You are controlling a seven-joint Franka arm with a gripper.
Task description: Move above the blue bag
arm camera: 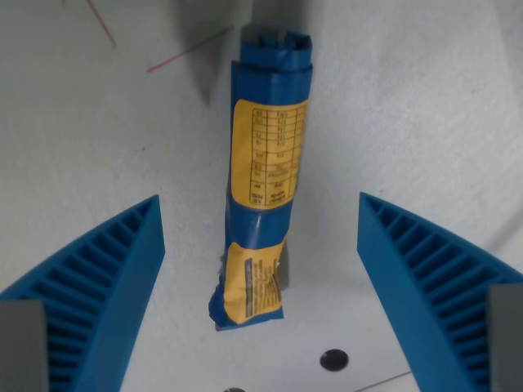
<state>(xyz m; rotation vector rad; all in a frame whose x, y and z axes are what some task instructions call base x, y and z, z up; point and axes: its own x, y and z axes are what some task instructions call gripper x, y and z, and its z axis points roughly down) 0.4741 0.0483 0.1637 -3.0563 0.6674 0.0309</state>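
Two blue ribbed fingers [90, 286] frame the bottom corners of the wrist view, one at the view's left and one at its right, spread wide. The gripper [260, 214] grips nothing, which suits a task that asks only for hovering.

Between the fingers, lower down, lies the blue bag [265, 175], a long narrow packet with yellow printed labels (the print is too small to read). It rests on a white table [98, 139], running from near the top of the view down past the middle, tilted slightly so its lower end drifts toward the view's left.

With the bag nearly centred in the gap, the arm looks already well placed above it; I judge the move close to complete. A small dark hole [333, 358] marks the table near the bottom edge, and thin red lines [184, 51] cross it at the upper left.
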